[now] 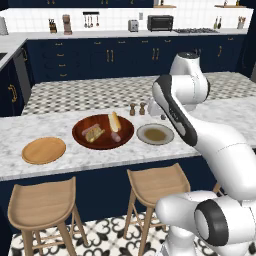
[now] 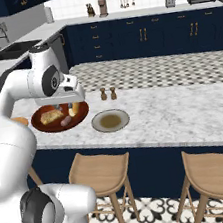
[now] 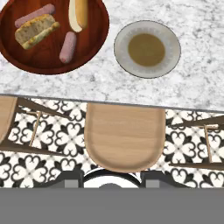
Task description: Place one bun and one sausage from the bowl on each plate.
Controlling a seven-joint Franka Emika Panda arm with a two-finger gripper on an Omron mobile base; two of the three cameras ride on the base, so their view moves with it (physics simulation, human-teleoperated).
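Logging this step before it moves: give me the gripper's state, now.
Gripper: cannot be told; just the dark finger bases show in the hand view, above a stool, holding nothing visible.

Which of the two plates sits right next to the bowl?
The grey-rimmed plate with the brownish centre, just beside the bowl; the light-wood plate lies farther off on its other side.

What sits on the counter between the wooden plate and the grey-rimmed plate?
The dark red-brown bowl sits between the wooden plate and the grey-rimmed plate, as the left base view shows. It holds two buns and two sausages.
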